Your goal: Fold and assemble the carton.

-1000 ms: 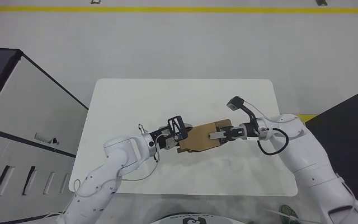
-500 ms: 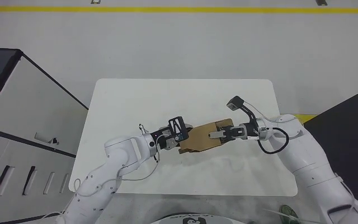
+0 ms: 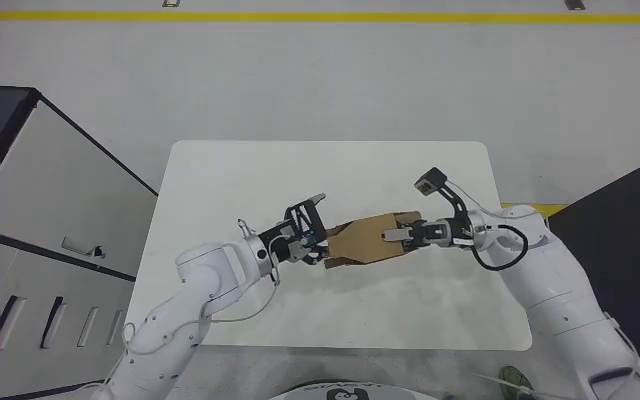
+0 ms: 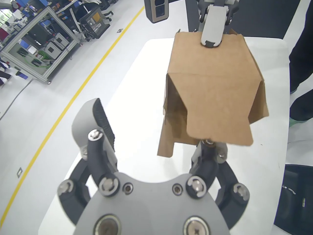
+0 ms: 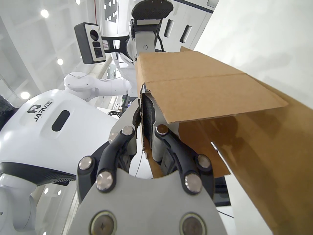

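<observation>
At the middle of the worktop (image 3: 230, 180), the right end effector (image 5: 146, 116) is clenching the carton (image 3: 362, 241) by its end wall. The left end effector (image 4: 154, 128) is hovering released at the opposite flaps. Flap folding is probably starting, and it is needing an inward push.

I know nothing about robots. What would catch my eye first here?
A brown carton, half folded with flaps loose, at the middle of the white table. The right gripper pinches one end of it, while the left gripper is open at the other end, one finger under a flap.
</observation>
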Action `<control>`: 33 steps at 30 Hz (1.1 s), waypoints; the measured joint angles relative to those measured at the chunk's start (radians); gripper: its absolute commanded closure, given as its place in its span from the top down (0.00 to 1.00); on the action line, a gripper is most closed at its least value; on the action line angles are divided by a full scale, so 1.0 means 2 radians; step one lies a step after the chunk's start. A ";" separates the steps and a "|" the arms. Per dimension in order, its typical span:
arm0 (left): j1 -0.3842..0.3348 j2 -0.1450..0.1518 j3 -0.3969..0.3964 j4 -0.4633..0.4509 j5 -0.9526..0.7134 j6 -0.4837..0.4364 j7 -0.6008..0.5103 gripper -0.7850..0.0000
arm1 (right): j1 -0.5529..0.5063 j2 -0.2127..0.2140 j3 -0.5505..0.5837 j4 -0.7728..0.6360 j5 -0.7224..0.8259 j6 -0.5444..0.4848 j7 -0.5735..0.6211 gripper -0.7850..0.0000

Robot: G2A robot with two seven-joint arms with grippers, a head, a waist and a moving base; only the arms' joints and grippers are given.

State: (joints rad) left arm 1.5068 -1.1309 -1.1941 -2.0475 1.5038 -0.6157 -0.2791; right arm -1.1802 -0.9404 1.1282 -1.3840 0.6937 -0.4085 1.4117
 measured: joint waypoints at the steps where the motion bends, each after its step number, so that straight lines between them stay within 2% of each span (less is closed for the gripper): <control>1: 0.002 0.001 -0.004 -0.002 0.000 0.001 0.000 1.00 | -0.001 0.001 0.003 0.001 0.004 0.002 0.002 0.00; 5: 0.013 0.004 -0.020 -0.017 0.006 0.001 0.005 1.00 | -0.005 0.003 0.011 0.004 0.017 0.008 0.008 0.00; 10: 0.014 0.004 -0.021 -0.018 0.008 0.002 0.006 1.00 | -0.005 0.003 0.011 0.004 0.017 0.008 0.008 0.00; 14: 0.017 0.004 -0.019 -0.016 0.005 0.007 0.014 1.00 | -0.012 0.003 0.015 -0.002 0.019 0.017 -0.009 0.00; 20: 0.020 0.005 -0.018 -0.017 -0.007 0.005 0.022 1.00 | -0.015 0.003 0.020 0.002 0.024 0.021 -0.003 0.00; 33: 0.005 0.005 0.003 -0.003 -0.027 -0.003 0.038 1.00 | -0.007 -0.004 0.007 0.013 0.027 0.035 -0.009 0.00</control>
State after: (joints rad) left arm 1.5167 -1.1213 -1.1889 -2.0544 1.4496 -0.6220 -0.2032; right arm -1.1951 -0.9492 1.1431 -1.3586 0.7481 -0.3384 1.3931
